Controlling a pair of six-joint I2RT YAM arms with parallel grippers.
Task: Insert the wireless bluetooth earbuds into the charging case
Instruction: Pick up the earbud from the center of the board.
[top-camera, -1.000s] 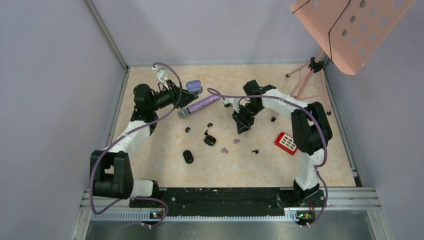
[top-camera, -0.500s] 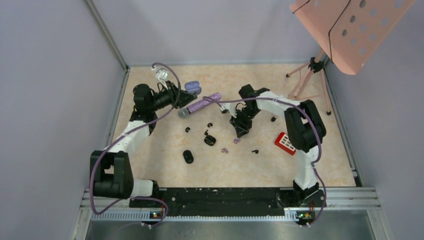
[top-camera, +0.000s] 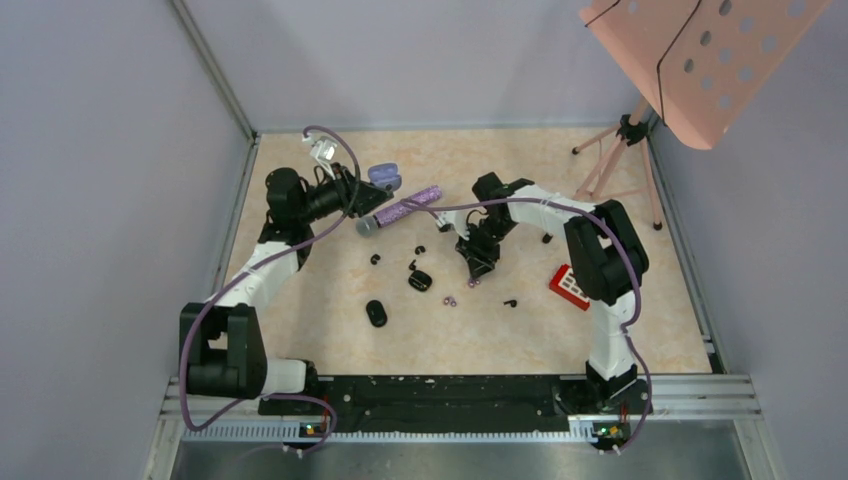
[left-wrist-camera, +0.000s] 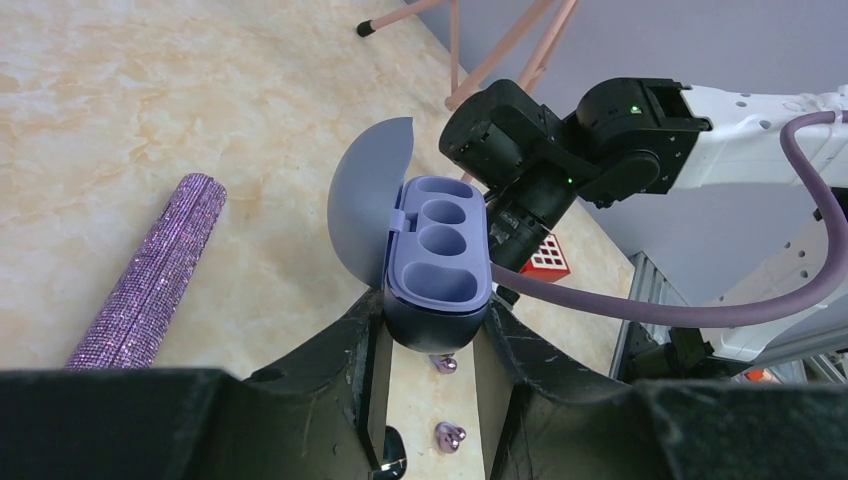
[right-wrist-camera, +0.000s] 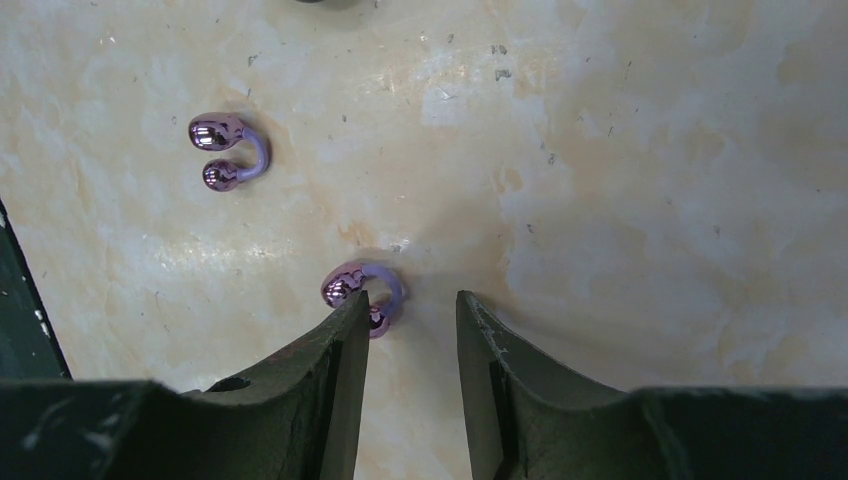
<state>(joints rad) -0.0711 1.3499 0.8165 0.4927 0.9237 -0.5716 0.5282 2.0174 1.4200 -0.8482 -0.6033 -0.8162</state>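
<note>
The left hand (left-wrist-camera: 432, 335) pinched the lilac charging case (left-wrist-camera: 440, 250) by its base, lid swung open, above the bench (left-wrist-camera: 200, 90). The right hand (right-wrist-camera: 412, 310) hung low over the bench, fingers spread with nothing between them. One lilac earbud (right-wrist-camera: 372, 278) lay against a fingertip, and the second earbud (right-wrist-camera: 227, 152) lay near it. A glitter microphone (left-wrist-camera: 150, 270) lay on the bench.

Purple glitter microphone (top-camera: 402, 210) lying on marbled table (top-camera: 450, 345); red gridded block (top-camera: 572, 286) at right; pink music stand (top-camera: 700, 60) far-right corner
</note>
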